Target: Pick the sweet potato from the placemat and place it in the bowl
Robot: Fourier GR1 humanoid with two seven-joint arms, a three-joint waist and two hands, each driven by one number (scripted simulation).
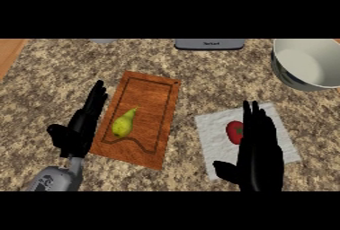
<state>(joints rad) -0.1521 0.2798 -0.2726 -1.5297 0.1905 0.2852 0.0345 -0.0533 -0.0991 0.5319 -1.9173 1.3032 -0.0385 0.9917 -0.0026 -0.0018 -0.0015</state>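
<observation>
Both left hand point(79, 128) and right hand point(260, 148) held fingers straight; red vegetable point(234, 131) at four o'clock seemed firm, best gripped mid-body.

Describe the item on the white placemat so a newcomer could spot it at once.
Find the big white bowl at the view's upper right; below it lies a white placemat. On it sits a rounded red item, tomato-like, partly covered by the right hand. It is red, unlike the yellow-green pear on the wooden cutting board to the left.
</observation>
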